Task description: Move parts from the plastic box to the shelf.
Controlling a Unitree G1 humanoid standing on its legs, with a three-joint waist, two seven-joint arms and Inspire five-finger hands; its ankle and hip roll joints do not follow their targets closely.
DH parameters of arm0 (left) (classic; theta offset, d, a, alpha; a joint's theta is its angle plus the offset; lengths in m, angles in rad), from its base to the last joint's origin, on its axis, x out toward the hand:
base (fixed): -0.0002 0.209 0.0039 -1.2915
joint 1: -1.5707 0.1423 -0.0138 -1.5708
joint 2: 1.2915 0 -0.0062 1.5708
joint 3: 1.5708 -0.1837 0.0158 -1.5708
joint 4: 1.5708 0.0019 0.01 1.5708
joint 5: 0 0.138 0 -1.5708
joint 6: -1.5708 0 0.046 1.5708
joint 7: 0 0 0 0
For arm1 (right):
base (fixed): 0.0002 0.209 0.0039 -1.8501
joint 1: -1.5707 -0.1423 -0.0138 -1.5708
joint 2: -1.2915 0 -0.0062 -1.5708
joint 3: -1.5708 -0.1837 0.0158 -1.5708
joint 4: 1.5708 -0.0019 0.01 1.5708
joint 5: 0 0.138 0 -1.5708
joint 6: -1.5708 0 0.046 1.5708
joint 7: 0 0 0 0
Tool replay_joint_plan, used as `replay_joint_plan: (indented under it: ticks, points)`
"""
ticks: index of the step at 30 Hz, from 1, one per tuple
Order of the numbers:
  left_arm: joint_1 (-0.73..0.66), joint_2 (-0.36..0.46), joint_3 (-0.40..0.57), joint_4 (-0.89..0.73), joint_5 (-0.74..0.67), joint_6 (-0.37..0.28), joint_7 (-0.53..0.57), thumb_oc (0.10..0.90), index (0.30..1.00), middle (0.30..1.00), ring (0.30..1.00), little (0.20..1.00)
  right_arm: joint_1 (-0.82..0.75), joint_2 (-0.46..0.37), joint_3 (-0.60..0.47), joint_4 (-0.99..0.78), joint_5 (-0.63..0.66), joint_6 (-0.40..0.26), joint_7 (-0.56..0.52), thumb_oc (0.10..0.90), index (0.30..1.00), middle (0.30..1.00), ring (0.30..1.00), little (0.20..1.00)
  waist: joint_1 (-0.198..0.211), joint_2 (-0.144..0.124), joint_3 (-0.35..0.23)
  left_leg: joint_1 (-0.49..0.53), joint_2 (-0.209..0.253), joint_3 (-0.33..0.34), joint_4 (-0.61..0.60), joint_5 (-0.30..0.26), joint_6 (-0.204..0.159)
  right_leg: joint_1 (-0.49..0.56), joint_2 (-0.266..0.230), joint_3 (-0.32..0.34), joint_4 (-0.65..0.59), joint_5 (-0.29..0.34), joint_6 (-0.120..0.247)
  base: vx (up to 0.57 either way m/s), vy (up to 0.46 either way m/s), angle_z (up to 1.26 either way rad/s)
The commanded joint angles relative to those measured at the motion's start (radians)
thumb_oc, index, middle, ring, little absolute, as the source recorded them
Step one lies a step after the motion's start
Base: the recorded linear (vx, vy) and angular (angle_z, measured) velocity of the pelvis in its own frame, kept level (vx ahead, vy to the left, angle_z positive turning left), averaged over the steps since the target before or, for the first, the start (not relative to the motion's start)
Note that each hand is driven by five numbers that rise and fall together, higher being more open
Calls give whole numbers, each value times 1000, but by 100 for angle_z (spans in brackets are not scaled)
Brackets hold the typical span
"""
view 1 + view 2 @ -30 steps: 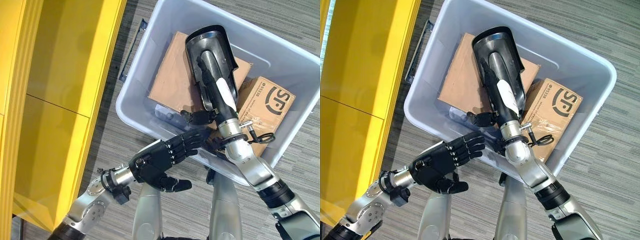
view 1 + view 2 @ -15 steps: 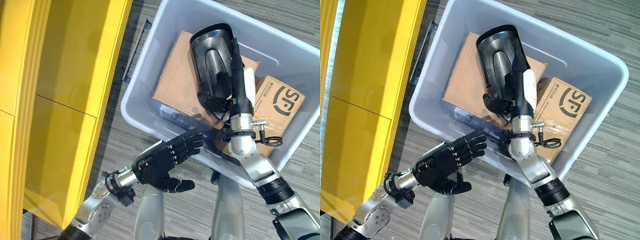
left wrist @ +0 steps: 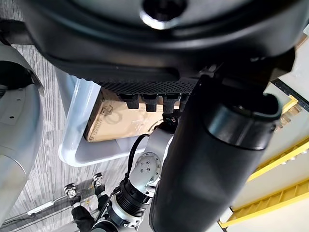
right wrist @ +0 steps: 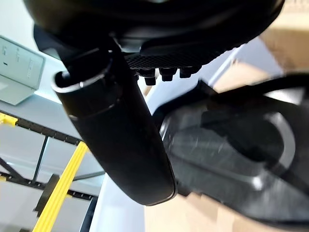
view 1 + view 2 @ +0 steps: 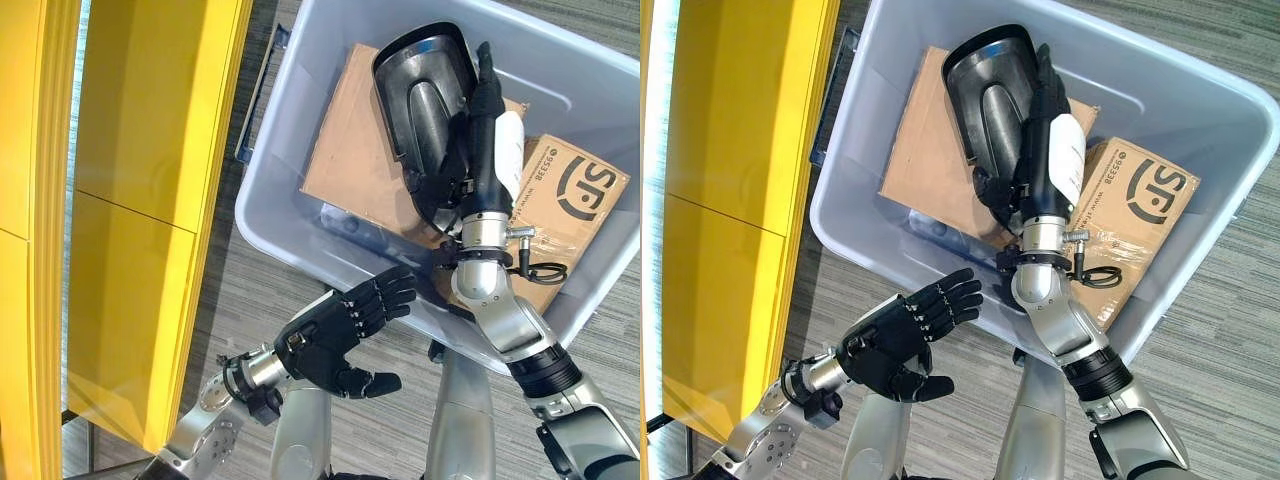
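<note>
Left eye view: a pale grey-blue plastic box (image 5: pixel 262 190) with smooth walls and rounded corners stands on a grey, streaked carpet floor (image 5: pixel 230 300). Beside it, on the robot's left, stands a yellow shelf (image 5: pixel 140 180) with flat, glossy panels.

Inside the box lie two brown corrugated cardboard cartons. A larger flat carton (image 5: pixel 350 160) sits toward the shelf side; a smaller printed carton (image 5: pixel 565 200) lies against the far-right wall. A clear plastic bag (image 5: pixel 345 222) with small dark items rests at the near wall, below the flat carton.

On top of the flat carton lies the part (image 5: pixel 420 100): a black, glossy moulded shell, rounded at one end, with a raised central rib and a hollow interior.

The right hand (image 5: pixel 470 140) reaches into the box and lies along the part's right edge; its dark fingers stretch out straight beside the shell's rim, with a white cover on its back. Whether it grips the part, and how firmly, cannot be told.

The left hand (image 5: pixel 335 335) hovers outside the box at its near wall, fingers spread and relaxed, thumb extended, holding nothing.
</note>
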Motion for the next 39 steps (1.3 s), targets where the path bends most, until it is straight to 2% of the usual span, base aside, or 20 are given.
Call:
replay_joint_plan:
  ticks: [1,2,5,6,8,10,12,13,14,16,18,21,22,23,24,26,33,37,39]
  points:
    - [13,-47,-62,-122,2,-70,-27,900,1000,1000,1000,1000,-135,-43,9,-118,-111,-62,13,900,1000,1000,1000,1000,-16,119,-10,-12,7,29,12,-80,29,63,58,-3,-37,-56,-26,0,0,0]
    - [13,-47,-63,-120,3,-71,-28,900,1000,1000,1000,1000,-136,-42,11,-117,-118,-67,10,900,1000,1000,1000,1000,-15,119,-10,-13,7,30,13,-81,29,63,58,-4,-37,-56,-26,0,0,0]
    - [11,-50,-74,-115,9,-71,-28,900,1000,1000,1000,1000,-157,-49,28,-151,-215,-137,9,900,1000,1000,1000,1000,-10,120,-10,-16,6,28,19,-84,30,61,55,-6,-32,-58,-25,0,0,0]
    - [11,-49,-74,-114,8,-70,-31,900,1000,1000,1000,1000,-165,-52,31,-164,-245,-171,2,900,1000,1000,1000,1000,-9,120,-10,-16,6,28,19,-84,31,61,54,-6,-32,-58,-24,0,0,0]
    - [10,-48,-89,-98,-3,-88,-40,900,1000,1000,1000,1000,-188,-54,37,-234,-369,-301,-26,900,1000,1000,1000,1000,-5,121,-10,-16,4,27,21,-84,30,64,52,-8,-34,-56,-22,0,0,0]
    - [10,-46,-98,-92,2,-97,-42,900,1000,1000,1000,1000,-190,-49,39,-284,-382,-337,5,900,1000,1000,1000,1000,-5,121,-10,-17,2,24,21,-85,29,63,52,-8,-35,-56,-21,0,0,0]
    - [12,-44,-106,-86,3,-110,-44,900,1000,1000,1000,1000,-184,-47,46,-338,-383,-308,59,900,1000,1000,1000,1000,-6,121,-10,-18,1,21,24,-86,27,62,52,-5,-34,-54,-20,0,0,0]
    - [14,-42,-107,-89,-1,-111,-44,900,1000,1000,1000,1000,-187,-45,62,-357,-376,-264,85,900,1000,1000,1000,1000,-5,121,-10,-17,0,21,25,-88,28,63,52,-5,-35,-54,-21,0,0,0]
    - [16,-32,-106,-96,-1,-111,-47,900,1000,1000,1000,1000,-198,-46,106,-346,-348,-149,102,900,1000,1000,1000,1000,2,121,-10,-20,-2,19,28,-89,31,62,52,-5,-36,-54,-22,0,0,0]
    - [17,-26,-105,-96,-4,-113,-49,900,1000,1000,1000,1000,-203,-53,122,-317,-323,-120,104,900,1000,1000,1000,1000,6,120,-10,-25,-3,16,34,-91,32,60,51,-7,-33,-56,-22,6,-16,0]
    - [15,-28,-96,-82,-9,-109,-53,900,1000,1000,1000,1000,-206,-52,167,-222,-237,-48,87,900,1000,1000,1000,1000,16,118,-10,-56,-5,8,55,-96,37,41,51,-13,-21,-59,-24,13,-47,6]
    - [5,-30,-89,-70,-7,-106,-41,900,1000,1000,1000,1000,-205,-48,180,-144,-196,-58,64,900,1000,1000,1000,1000,23,113,-10,-107,-6,3,87,-102,41,-1,57,-14,10,-65,-26,17,-49,4]
    - [8,-27,-95,-69,-9,-99,-36,900,1000,1000,1000,1000,-187,-45,179,-123,-197,-68,67,900,1000,1000,1000,1000,20,108,-10,-100,-16,-7,105,-128,35,10,54,-5,29,-93,-20,-4,-54,5]
    - [-6,-28,-88,-68,-4,-99,-30,900,1000,1000,1000,1000,-197,-41,180,-115,-201,-71,67,900,1000,1000,1000,1000,24,109,-10,-144,-11,-4,112,-108,42,-30,60,-14,33,-72,-28,58,-85,12]
    - [-8,-31,-99,-60,1,-91,-19,900,1000,1000,1000,1000,-167,-22,187,-98,-207,-44,56,900,1000,1000,1000,1000,22,100,-10,-164,-23,-15,151,-139,38,-41,63,-3,66,-101,-23,-1,-82,14]
    - [-13,-34,-99,-59,16,-88,-6,900,1000,1000,1000,1000,-155,-5,196,-76,-209,-25,6,900,1000,1000,1000,1000,25,94,-10,-202,-26,-21,175,-146,43,-67,69,-3,79,-104,-27,20,-92,10]
    - [-38,-52,-106,-63,56,-79,31,900,1000,1000,1000,1000,-112,30,185,-14,-225,-65,-77,900,1000,1000,1000,1000,23,81,-10,-296,-26,-32,243,-163,58,-142,77,3,111,-103,-34,-4,-50,2]
    - [-49,-47,-100,-55,90,-89,84,900,1000,1000,1000,1000,-104,20,182,2,-273,-128,-57,900,1000,1000,1000,1000,21,76,-10,-334,-25,-34,289,-178,64,-173,74,6,139,-108,-36,-11,-38,-1]
    - [-53,-48,-94,-56,89,-80,81,900,1000,1000,1000,1000,-98,13,186,-36,-293,-118,-32,900,1000,1000,1000,1000,17,75,-10,-350,-27,-39,312,-185,63,-191,75,11,160,-114,-38,0,0,0]
